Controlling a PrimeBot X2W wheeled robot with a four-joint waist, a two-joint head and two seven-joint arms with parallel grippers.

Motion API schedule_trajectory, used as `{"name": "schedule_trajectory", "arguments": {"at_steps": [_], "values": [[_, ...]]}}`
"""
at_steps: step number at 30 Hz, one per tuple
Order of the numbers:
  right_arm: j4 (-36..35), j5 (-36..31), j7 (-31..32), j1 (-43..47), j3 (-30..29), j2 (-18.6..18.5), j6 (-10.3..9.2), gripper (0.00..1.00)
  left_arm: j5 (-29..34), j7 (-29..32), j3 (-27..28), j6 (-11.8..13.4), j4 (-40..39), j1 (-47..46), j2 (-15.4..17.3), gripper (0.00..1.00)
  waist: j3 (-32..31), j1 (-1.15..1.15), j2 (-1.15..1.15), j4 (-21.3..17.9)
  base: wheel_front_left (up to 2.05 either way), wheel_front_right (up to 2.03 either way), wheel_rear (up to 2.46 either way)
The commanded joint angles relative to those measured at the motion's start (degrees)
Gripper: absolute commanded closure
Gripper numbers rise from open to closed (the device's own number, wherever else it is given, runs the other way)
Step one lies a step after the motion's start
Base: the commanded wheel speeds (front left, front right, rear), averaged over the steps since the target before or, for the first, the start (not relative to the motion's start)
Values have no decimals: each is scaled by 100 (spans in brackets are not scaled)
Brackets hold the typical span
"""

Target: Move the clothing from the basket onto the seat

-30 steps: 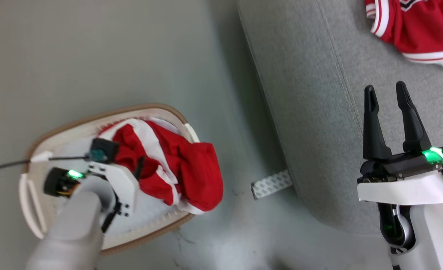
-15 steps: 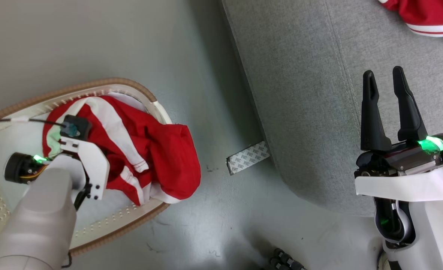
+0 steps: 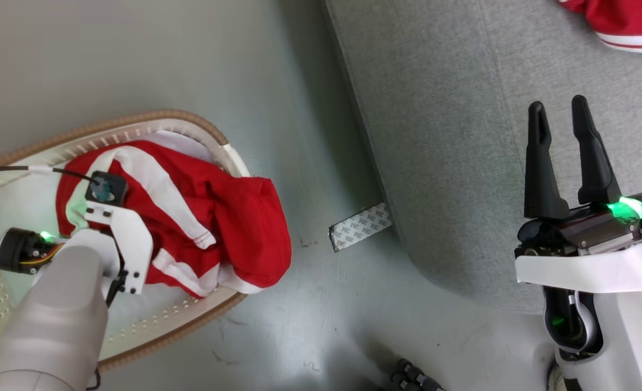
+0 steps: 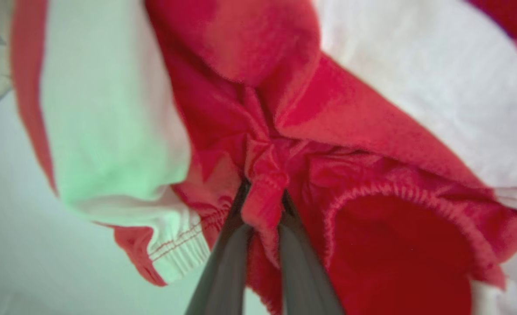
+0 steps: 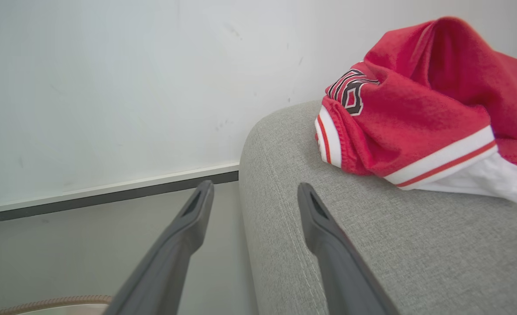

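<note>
Left pincer (image 4: 263, 194): clenched on red white-striped garment (image 3: 218, 217) in basket (image 3: 152, 122). Right pincer (image 3: 558, 108): spread, over grey seat (image 3: 451, 136) bearing numbered jersey (image 5: 416, 113).

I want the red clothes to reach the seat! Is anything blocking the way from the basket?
Nothing visible blocks the red garment. Between the basket and the seat lies bare floor and one flat printed strip.

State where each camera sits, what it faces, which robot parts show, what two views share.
Head view: from the head, down at oval cream plastic basket; both arms show.
Left wrist view: from that wrist, at red striped garment; shut fingers show.
Right wrist view: from that wrist, at grey woven seat; open fingers show.
Head, left wrist share that garment.
</note>
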Motion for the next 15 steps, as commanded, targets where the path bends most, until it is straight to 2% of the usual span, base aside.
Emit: {"name": "schedule_trajectory", "arguments": {"at_steps": [1,6,15], "values": [[28,-28,-1,-35,26,12,-13,0,-105,-76,2,-15,21,39,39,100,-78,0,0,-31,0,0,0],[86,-88,-1,-83,50,7,-13,0,-226,-453,62,-43,14,164,-93,100,-458,0,0,-10,0,0,0],[212,-562,-1,104,-217,6,-13,0,-593,-1511,126,-221,-109,434,-739,100,-1497,0,0,610,0,0,0]]}}
